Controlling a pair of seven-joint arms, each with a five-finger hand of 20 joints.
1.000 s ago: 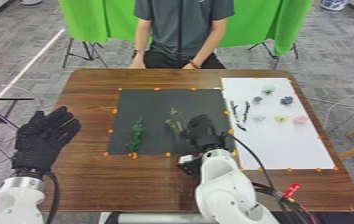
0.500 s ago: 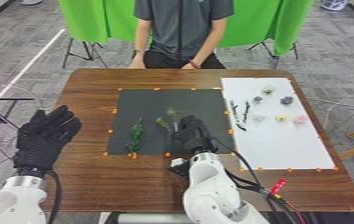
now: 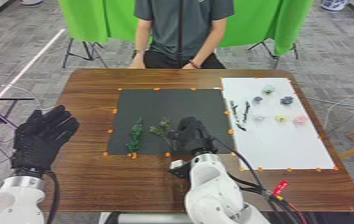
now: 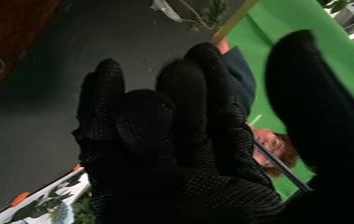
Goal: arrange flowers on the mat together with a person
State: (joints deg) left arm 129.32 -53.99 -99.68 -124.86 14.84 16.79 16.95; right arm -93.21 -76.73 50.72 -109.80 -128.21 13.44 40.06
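The fingers of the right hand (image 3: 192, 136) look curled, with the thumb apart and nothing seen clamped, right by the thin sprig (image 3: 165, 123) on the black mat (image 3: 169, 101), toward the desk's (image 3: 120, 185) near edge. It seems to be nudging that sprig beside the leafy green sprig (image 3: 136, 136). Next, it should back off softly, then fetch a small yellow flower (image 3: 281, 119) near the right edge.

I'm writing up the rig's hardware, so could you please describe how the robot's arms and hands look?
The left hand and right hand wear black fabric gloves, the right one dotted with a fine texture. The left arm and right arm are white and rounded, with black cables alongside. A red tag marks the right arm's cables.
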